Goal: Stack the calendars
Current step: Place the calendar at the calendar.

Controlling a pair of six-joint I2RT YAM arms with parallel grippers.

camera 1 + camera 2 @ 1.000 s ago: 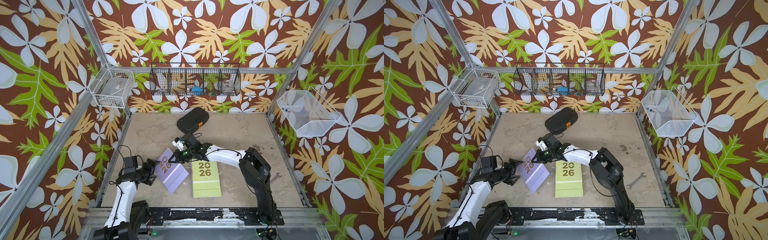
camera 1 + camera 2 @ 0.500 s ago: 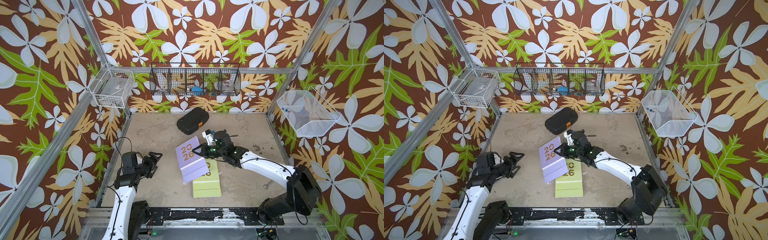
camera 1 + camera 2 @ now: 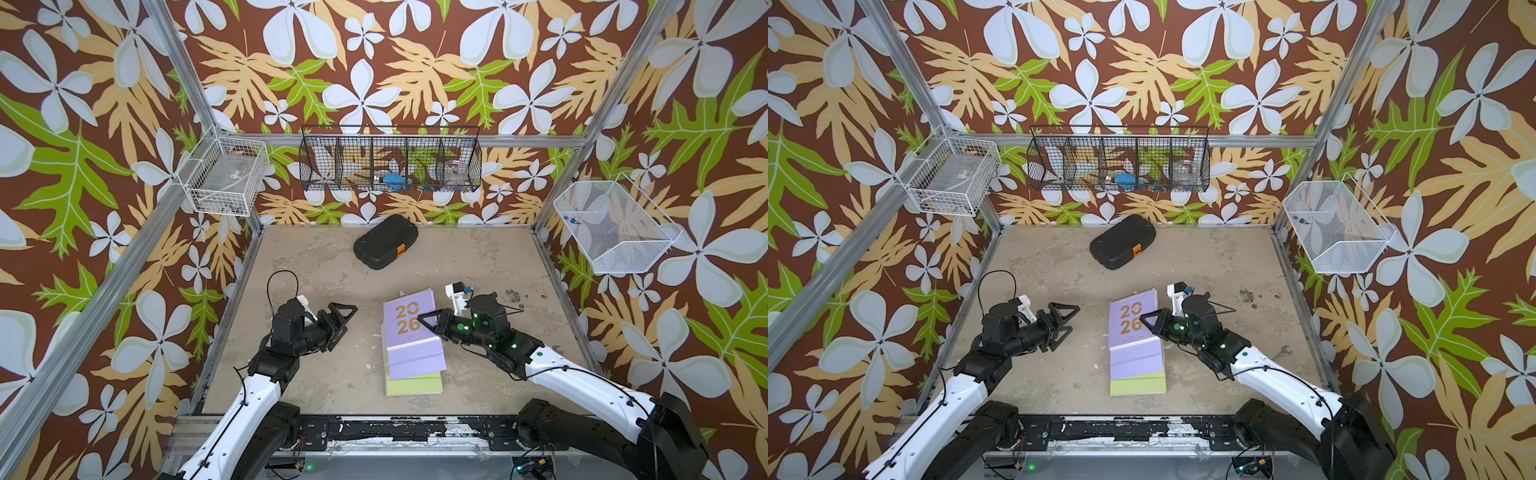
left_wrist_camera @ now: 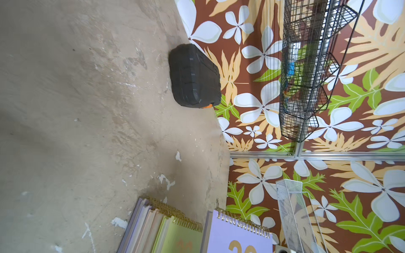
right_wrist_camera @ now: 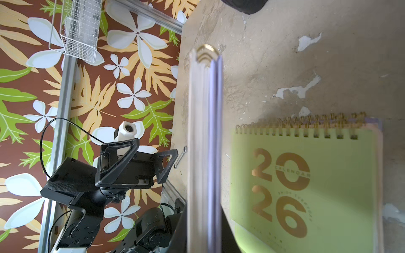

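The right gripper (image 3: 428,323), jaws clamped on a lilac calendar (image 3: 409,332), holds it tilted over the green-topped stack (image 3: 413,384) near the front edge of the worktop (image 3: 316,374), so levelling, lowering and release seem next; the left gripper (image 3: 343,321) hangs with jaws apart, empty.

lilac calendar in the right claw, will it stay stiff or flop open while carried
Likely stiff: the lilac calendar, pinched by the right claw, shows a straight, unsagging edge in the right wrist view. Probably apt to fan open, since a lilac panel folds away below its cover. It looks light, carried by one edge.
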